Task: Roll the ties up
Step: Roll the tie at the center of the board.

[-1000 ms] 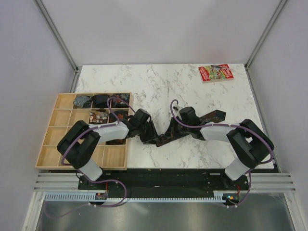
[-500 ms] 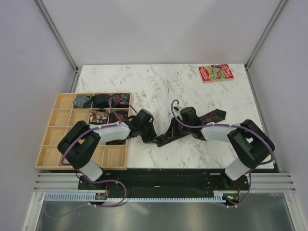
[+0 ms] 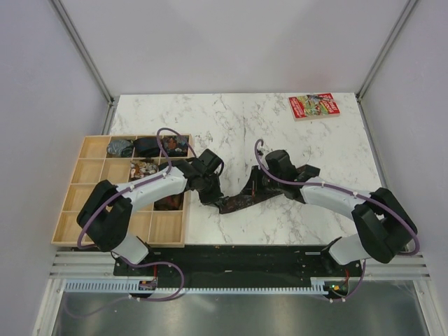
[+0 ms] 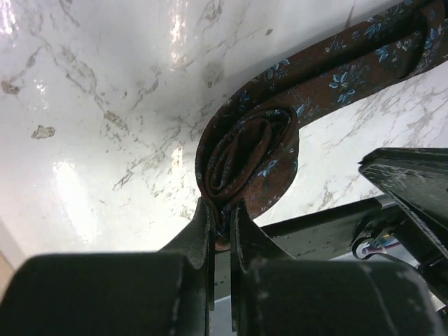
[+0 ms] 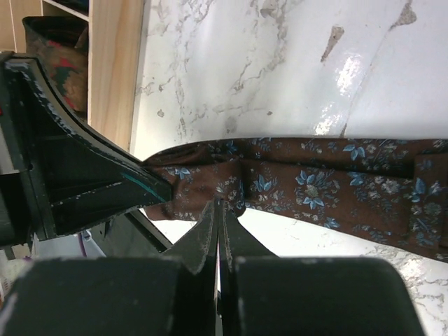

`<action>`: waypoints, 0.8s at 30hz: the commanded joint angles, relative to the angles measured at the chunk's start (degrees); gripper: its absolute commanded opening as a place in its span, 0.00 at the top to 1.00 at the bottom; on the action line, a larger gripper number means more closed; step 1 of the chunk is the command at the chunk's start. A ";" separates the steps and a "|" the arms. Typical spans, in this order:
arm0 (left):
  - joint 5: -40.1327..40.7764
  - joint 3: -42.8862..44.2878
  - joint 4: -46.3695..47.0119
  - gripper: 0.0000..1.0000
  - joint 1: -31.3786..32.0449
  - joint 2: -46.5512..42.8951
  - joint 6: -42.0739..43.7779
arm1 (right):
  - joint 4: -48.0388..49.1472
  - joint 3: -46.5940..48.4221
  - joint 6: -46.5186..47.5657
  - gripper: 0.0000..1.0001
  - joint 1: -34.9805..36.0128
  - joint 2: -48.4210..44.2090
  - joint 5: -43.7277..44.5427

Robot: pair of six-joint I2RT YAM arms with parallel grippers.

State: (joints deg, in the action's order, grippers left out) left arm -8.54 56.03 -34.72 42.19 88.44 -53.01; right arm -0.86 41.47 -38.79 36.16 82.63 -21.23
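The tie (image 3: 241, 201) lies on the table (image 3: 280, 119), one end coiled. The left gripper (image 4: 220, 218) pinches the coil (image 4: 246, 155); the right gripper (image 5: 218, 208) hovers shut and empty just beside it. Rolling well needs taut, aligned fabric.

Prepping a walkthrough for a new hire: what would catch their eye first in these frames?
Both arms meet over a brown floral tie near the front centre of the marble table. The left gripper pinches a started coil at one end, and the right gripper is shut and empty beside the strip. Next come the wooden tray at left, with rolled bundles in its far compartments, and a red booklet at the far right corner.
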 commanded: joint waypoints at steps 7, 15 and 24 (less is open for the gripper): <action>-1.92 3.82 -6.67 0.98 -0.10 -0.99 3.53 | 2.35 2.38 -1.55 0.99 4.26 1.83 1.98; -2.54 5.32 -8.96 0.98 -0.27 -1.69 3.62 | 7.54 2.38 -4.28 1.00 9.36 8.51 3.39; -4.47 8.74 -10.98 0.98 -0.18 -0.30 4.94 | 10.79 3.26 -6.56 1.00 12.62 11.67 3.30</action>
State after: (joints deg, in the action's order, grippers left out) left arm -10.26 60.47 -45.54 42.13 88.44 -50.39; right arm 6.92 42.39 -43.99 47.33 93.21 -18.55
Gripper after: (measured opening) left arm 0.059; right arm 0.007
